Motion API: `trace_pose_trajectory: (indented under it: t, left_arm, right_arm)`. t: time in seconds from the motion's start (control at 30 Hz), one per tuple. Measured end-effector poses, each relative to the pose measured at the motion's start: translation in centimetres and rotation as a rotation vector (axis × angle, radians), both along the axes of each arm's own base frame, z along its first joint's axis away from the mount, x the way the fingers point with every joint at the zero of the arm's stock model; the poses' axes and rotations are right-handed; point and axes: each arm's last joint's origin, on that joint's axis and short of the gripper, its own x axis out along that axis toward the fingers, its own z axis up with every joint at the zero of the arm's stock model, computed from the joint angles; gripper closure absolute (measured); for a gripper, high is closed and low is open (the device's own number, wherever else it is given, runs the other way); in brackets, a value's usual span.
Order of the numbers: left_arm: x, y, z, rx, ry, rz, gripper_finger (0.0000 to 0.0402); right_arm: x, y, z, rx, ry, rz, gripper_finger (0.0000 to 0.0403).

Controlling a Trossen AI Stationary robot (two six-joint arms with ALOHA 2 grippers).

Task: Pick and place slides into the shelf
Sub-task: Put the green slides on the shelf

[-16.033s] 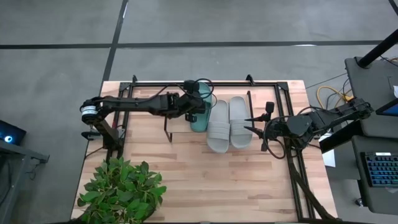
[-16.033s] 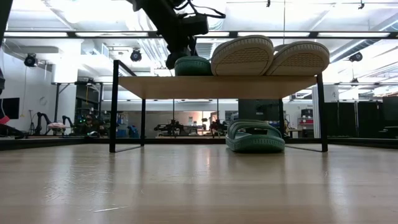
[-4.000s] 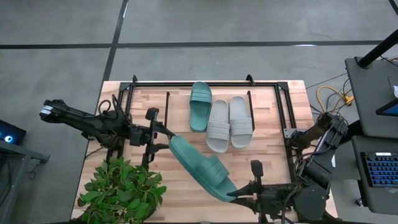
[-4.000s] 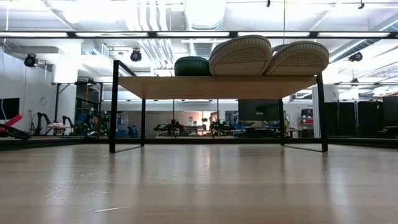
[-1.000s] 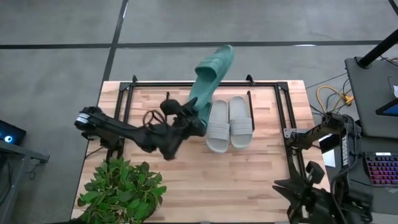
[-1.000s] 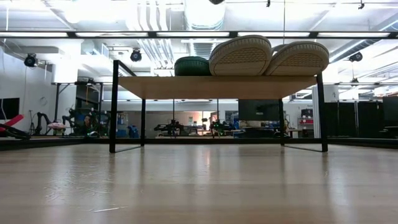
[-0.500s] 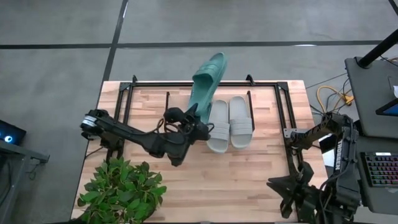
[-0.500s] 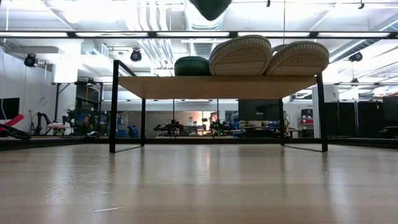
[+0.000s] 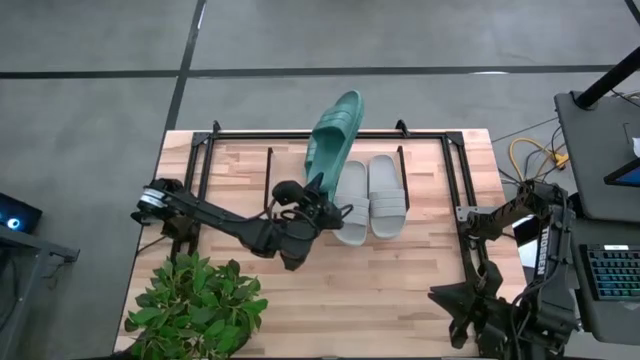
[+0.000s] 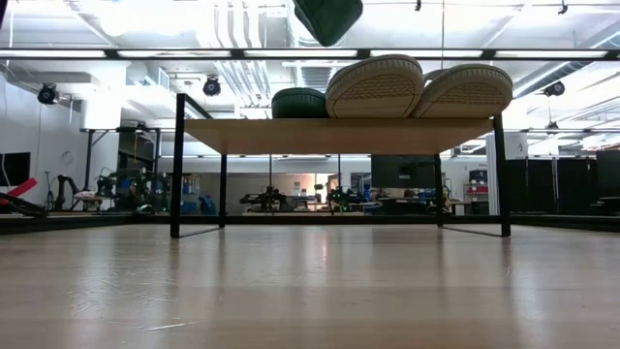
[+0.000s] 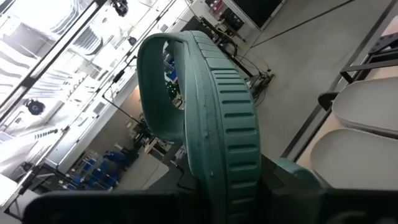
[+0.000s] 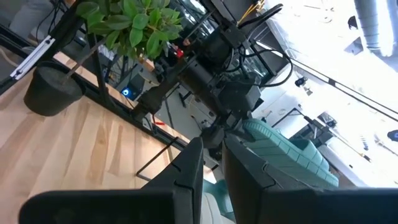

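Note:
My left gripper (image 9: 316,200) is shut on a teal slide (image 9: 335,135), raised over the left part of the shelf (image 10: 339,136). The slide slants steeply, and its free end (image 10: 329,17) shows at the top of the low view. The other teal slide (image 10: 298,103) lies on the shelf's top board, mostly hidden under the held one in the high view. Two pale grey slides (image 9: 352,205) (image 9: 387,195) lie side by side on the board to its right. My right gripper (image 12: 212,146) waits narrowly open at the table's near right corner. My left gripper holds the teal slide by its near end (image 9: 320,183), coming from the table's near left side, along the slide. The slide is lifted clear and slants up toward the far edge, ribbed sole (image 11: 233,124) sideways and strap (image 11: 158,81) beyond. The fingers show on either side of the slide.
A potted plant (image 9: 195,305) stands at the table's near left corner. Black frame rails (image 9: 470,220) run along the table's sides. Bare wooden table (image 9: 370,280) stretches in front of the shelf.
My left gripper has moved a little toward the table's right and come down, still shut on the teal slide. The slide's free end has dropped into the top of the low view and now hangs closer over the shelf.

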Motion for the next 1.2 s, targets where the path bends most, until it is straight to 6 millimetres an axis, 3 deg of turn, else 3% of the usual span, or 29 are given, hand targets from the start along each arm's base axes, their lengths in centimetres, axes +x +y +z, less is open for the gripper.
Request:
trace_pose_trajectory:
  t: [0.3,0.6,0.73,0.97,1.1,1.2]
  left_arm:
    - [-0.6,1.9,-0.5,0.014,0.045,0.041,0.0359]
    - [-4.6,2.9,-2.1,0.022,0.07,0.037,0.0359]
    - [-5.6,3.1,-3.5,-0.004,-0.012,0.032,0.0359]
    - [-5.5,2.9,-4.4,-0.007,-0.021,0.028,0.0359]
    - [-5.5,2.9,-4.3,-0.006,-0.019,0.026,0.0359]
    - [-5.6,2.9,-4.2,-0.007,-0.023,0.031,0.0359]
  right_arm:
    - [0.0,0.0,0.0,0.001,0.005,0.001,0.0351]
    - [0.0,0.0,-0.1,-0.001,0.008,0.002,0.0351]
    - [0.0,0.0,-0.1,0.002,0.007,0.002,0.0351]
    - [0.0,-0.1,-0.1,0.004,0.006,0.0,0.0351]
    - [0.7,-1.2,-0.1,-0.083,0.032,-0.036,0.0351]
    - [2.1,-3.3,0.2,-0.137,0.056,-0.11,0.0351]
